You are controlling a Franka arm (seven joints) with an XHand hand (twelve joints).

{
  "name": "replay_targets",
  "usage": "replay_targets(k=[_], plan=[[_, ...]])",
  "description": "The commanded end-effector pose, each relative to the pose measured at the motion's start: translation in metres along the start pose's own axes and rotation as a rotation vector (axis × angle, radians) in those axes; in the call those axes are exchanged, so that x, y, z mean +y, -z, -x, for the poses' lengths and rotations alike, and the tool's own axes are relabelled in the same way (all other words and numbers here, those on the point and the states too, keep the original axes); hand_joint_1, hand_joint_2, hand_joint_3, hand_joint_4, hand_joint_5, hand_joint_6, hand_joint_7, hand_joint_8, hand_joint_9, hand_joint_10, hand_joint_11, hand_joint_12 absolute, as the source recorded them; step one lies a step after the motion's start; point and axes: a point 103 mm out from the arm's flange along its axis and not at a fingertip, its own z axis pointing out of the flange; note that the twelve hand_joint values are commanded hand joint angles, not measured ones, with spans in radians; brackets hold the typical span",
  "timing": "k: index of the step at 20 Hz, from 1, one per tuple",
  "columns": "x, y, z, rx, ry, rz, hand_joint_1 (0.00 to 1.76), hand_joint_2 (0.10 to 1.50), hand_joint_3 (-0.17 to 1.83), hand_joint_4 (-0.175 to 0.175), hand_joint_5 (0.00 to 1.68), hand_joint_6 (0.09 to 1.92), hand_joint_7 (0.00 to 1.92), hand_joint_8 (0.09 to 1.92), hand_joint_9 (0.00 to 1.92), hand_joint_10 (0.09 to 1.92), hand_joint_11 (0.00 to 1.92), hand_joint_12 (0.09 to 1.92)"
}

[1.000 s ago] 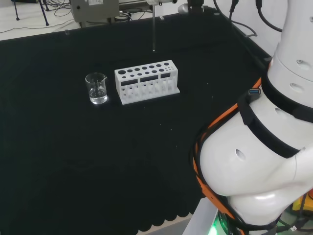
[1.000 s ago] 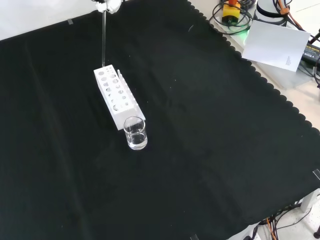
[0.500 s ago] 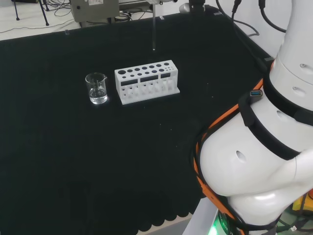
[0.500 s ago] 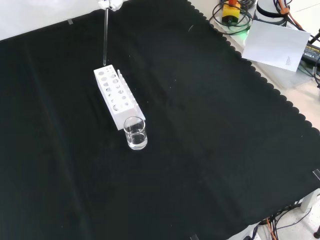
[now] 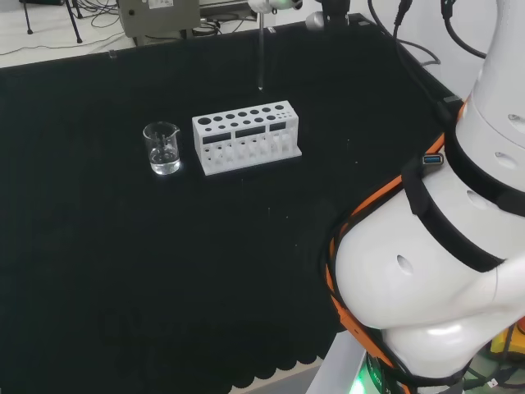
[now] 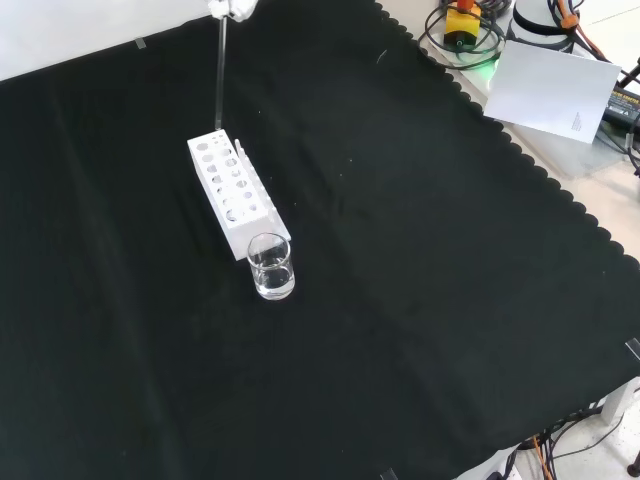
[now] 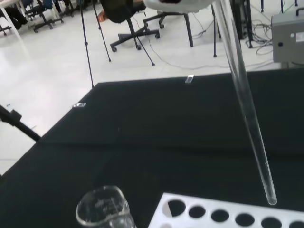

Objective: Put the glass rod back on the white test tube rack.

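A clear glass rod [image 6: 219, 75] hangs upright from my hand [image 6: 232, 8] at the top edge of the front view, pinched at its upper end. Its lower tip hovers just above the far end of the white test tube rack [image 6: 235, 190]. In the head view the rod [image 5: 260, 49] hangs below the hand [image 5: 275, 3], with its tip above and behind the right half of the rack [image 5: 246, 135]. The wrist view shows the rod [image 7: 244, 104] slanting down from the hand [image 7: 180, 4] and ending just above the rack's row of holes [image 7: 228, 216].
A small glass beaker [image 6: 271, 268] [image 5: 162, 148] with a little clear liquid stands at the rack's near end in the front view, left of the rack in the head view. The arm's white links [image 5: 435, 263] stand at the head view's right. Papers and cables lie beyond the scalloped cloth edge [image 6: 520, 150].
The hand and rod have shifted a little to the right in the front view, and the rod's tip has stayed at the same height, closer over the rack's far end. Rack and beaker have not moved.
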Motion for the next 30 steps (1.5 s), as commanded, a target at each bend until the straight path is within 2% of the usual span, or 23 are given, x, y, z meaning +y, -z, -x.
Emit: replay_targets(k=[1, 19, 30], plan=[[-0.007, -0.006, 0.001, -0.002, -0.002, -0.025, 1.28, 1.11, 0.00, -0.175, 1.14, 0.45, 0.94, 1.39, 1.57, 1.09, 1.63, 0.89], [0.000, -0.030, -0.007, 0.032, 0.014, -0.058, 1.28, 1.11, 0.00, -0.175, 1.14, 0.44, 0.94, 1.39, 1.57, 1.09, 1.63, 0.89], [0.006, -0.038, 0.003, 0.060, 0.002, -0.063, 1.28, 1.11, 0.00, -0.175, 1.14, 0.44, 0.94, 1.39, 1.57, 1.08, 1.63, 0.89]])
